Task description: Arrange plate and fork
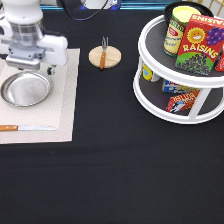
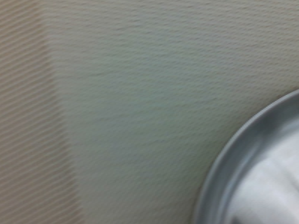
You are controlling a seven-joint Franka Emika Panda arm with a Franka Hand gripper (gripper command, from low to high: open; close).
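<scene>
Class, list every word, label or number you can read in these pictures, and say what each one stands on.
"RAISINS": red box on the top tier of the white two-tier turntable.
Can beside it: label too blurred to read.
Packages on the lower tier: print unreadable.
Plate, fork, knife, gripper: no text.

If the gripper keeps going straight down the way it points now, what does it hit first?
Probably the placemat right beside the plate. The gripper hangs over the plate's far rim, and the wrist view shows mostly mat with only the plate's edge. Depth is uncertain, so the rim is possible.
</scene>
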